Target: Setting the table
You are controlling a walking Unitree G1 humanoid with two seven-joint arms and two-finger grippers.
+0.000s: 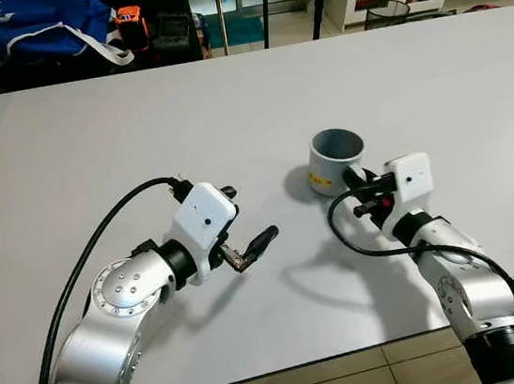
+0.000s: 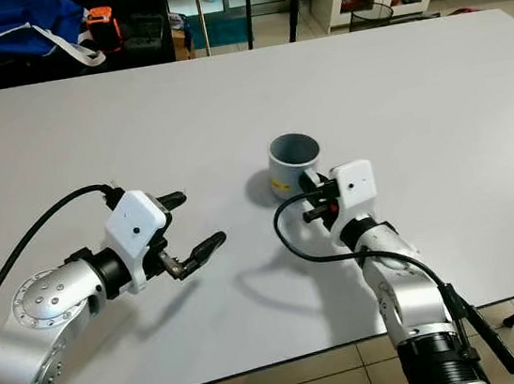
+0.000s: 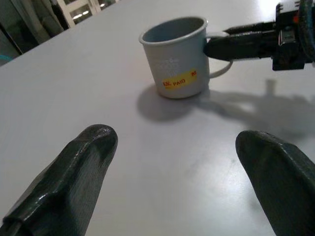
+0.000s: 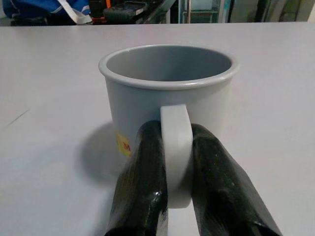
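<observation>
The right gripper (image 4: 178,162) pinches the handle of the grey enamel mug (image 1: 336,160) between its 2 fingers, mug upright on the white table (image 1: 90,148). The left gripper (image 1: 246,220), fingers spread wide, hovers well apart, pointing toward the mug.

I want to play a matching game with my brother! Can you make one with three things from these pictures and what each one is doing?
Things:
1. mug
2. right hand
3. left hand

What it is doing:
A. open, holding nothing, above the table
B. shut on the handle
C. standing upright, grey, with a yellow sticker

Pairs: 1-C, 2-B, 3-A
</observation>
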